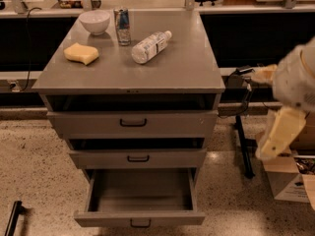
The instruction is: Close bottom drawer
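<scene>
The bottom drawer (142, 195) at lower centre stands pulled out; the gripper (279, 134), at the right edge, is well apart, open. Likely approach step: next, reach the drawer front and push inward

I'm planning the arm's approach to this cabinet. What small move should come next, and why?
Probably swing the gripper down and leftward toward the front of the bottom drawer. The gripper hangs off to the cabinet's right a little above the height of its top, well apart from the drawer, which stands pulled far out and needs a push on its front panel.
</scene>
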